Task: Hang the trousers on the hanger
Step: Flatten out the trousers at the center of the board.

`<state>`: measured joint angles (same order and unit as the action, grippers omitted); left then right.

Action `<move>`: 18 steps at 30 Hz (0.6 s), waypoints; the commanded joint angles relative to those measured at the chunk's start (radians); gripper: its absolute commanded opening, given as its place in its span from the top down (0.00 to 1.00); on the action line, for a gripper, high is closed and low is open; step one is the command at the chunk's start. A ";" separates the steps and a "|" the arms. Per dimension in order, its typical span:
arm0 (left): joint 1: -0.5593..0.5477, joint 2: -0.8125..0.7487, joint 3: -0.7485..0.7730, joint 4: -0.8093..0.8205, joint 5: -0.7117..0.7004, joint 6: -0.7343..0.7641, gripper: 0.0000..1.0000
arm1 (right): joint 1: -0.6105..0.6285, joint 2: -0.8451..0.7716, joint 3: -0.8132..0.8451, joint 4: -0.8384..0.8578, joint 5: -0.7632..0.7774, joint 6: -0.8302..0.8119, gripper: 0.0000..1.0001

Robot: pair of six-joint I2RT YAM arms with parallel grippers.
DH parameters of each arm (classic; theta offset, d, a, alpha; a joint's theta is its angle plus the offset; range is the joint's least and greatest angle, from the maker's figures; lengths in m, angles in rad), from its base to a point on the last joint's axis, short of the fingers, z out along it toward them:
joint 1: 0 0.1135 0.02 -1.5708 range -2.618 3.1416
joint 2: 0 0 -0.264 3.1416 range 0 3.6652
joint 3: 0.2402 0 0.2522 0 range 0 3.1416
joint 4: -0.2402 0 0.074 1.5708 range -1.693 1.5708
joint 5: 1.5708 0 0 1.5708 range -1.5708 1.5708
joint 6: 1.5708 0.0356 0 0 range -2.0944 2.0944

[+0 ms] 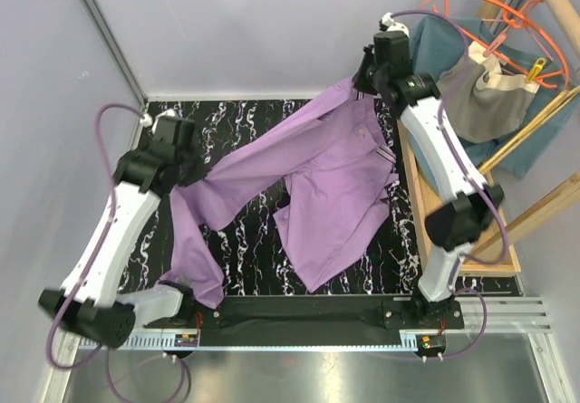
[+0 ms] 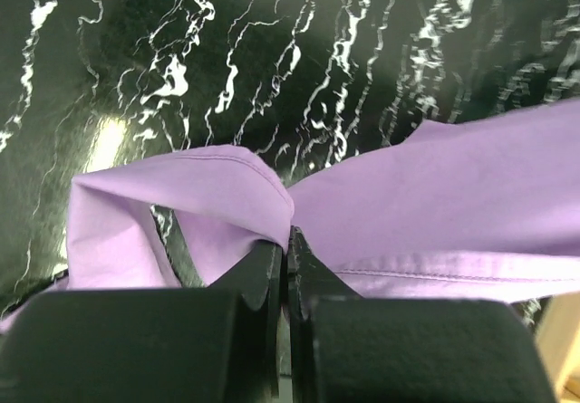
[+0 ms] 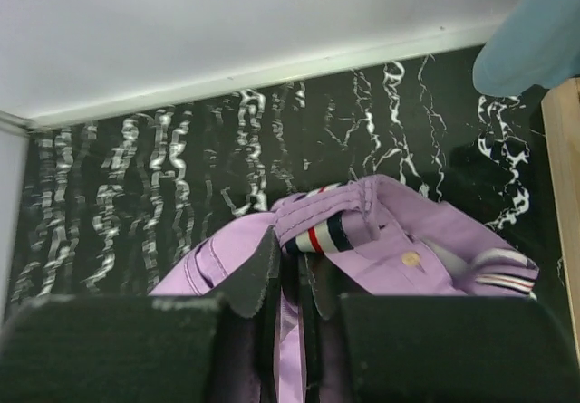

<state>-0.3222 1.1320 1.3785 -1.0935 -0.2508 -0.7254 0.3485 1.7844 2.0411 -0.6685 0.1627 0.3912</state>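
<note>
The lilac trousers (image 1: 317, 167) hang stretched between both arms above the black marbled table (image 1: 254, 235), with one leg drooping over the near edge. My left gripper (image 1: 192, 178) is shut on a fold of a trouser leg (image 2: 435, 186); its fingertips (image 2: 290, 235) meet with cloth pinched between them. At the back right my right gripper (image 1: 362, 84) is shut on the waist (image 3: 399, 231), with the striped waistband (image 3: 322, 235) bunched at its tips (image 3: 294, 244). A small yellow clip on an orange hanger shows among the garments on the rack; the hanger is in plain view.
A wooden rack (image 1: 412, 181) borders the table's right side, carrying a teal shirt (image 1: 444, 41) and a small grey garment (image 1: 489, 104). Orange hangers (image 1: 471, 4) loop above them. Lilac walls close off the back and left. The teal shirt (image 3: 535, 32) also hangs near my right gripper.
</note>
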 commanded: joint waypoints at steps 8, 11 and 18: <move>0.106 0.340 0.017 0.153 0.044 0.078 1.00 | -0.098 0.394 0.361 0.055 0.008 0.014 1.00; 0.133 0.413 0.039 0.194 0.064 0.080 1.00 | -0.124 0.475 0.425 0.038 0.020 0.012 1.00; 0.183 0.652 0.234 0.185 0.097 0.121 0.95 | -0.198 0.615 0.514 0.063 0.037 -0.032 1.00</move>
<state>-0.1711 1.7233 1.5211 -0.8719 -0.1394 -0.6674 0.2371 2.3608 2.4893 -0.7025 0.1108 0.4007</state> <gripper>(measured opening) 0.030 0.121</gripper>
